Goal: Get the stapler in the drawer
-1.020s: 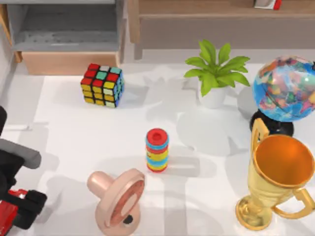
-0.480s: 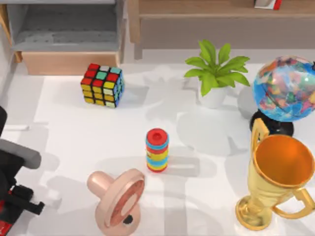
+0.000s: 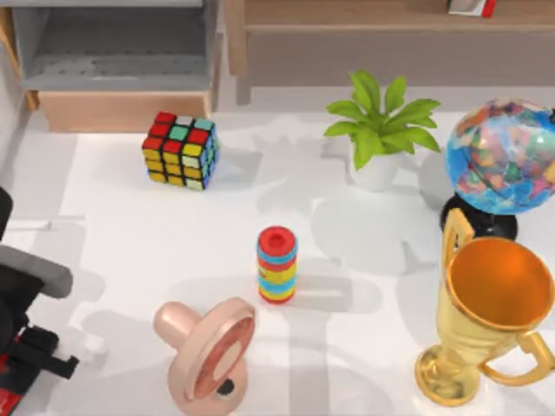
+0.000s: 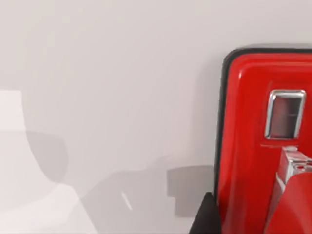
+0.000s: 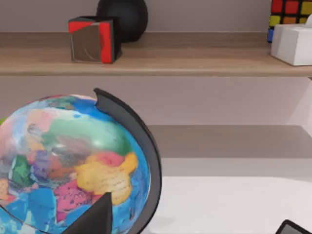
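At the top view's lower left corner, my left pincer (image 3: 26,368) sits low over the red stapler (image 3: 7,400); I cannot tell its finger state. The stapler lies flat on the white counter (image 3: 130,251), its long axis unclear, mostly hidden. The drawer (image 3: 113,61) stands open at upper left, with the Rubik's cube (image 3: 180,149) just before its front.

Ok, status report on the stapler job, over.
Left tool low at table's front-left corner, over stapler. Stapler on the table, not lifted. Drawer open at back-left. Rubik's cube sits just before the drawer front.
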Tool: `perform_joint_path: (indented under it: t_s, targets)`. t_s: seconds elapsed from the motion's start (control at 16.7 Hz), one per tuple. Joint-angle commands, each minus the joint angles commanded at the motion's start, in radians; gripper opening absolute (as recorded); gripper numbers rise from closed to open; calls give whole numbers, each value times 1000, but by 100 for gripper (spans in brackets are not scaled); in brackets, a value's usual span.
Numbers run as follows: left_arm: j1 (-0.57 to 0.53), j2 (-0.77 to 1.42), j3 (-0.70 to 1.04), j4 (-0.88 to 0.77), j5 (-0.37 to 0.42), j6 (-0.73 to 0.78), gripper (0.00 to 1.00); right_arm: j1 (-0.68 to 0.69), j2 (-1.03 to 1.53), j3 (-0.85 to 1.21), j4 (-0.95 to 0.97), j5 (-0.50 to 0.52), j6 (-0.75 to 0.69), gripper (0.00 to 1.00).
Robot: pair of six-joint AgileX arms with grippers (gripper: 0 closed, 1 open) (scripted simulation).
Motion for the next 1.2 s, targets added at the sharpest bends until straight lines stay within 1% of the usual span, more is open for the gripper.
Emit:
perform_joint_path:
  t_s: [0.24,0.54,0.9,1.02,1.2]
  targets:
    - [0,-14,15,-17,0,0,0,0,0,0,0,0,0,100]
    - [-2,-73,72,-146,1,-2,0,0,0,0,0,0,0,100]
    - [0,-77,82,-144,0,1,0,0,0,0,0,0,0,100]
    - [8,-79,132,-135,0,4,0,0,0,0,0,0,0,100]
    - [36,-55,274,-117,2,11,0,0,0,0,0,0,0,100]
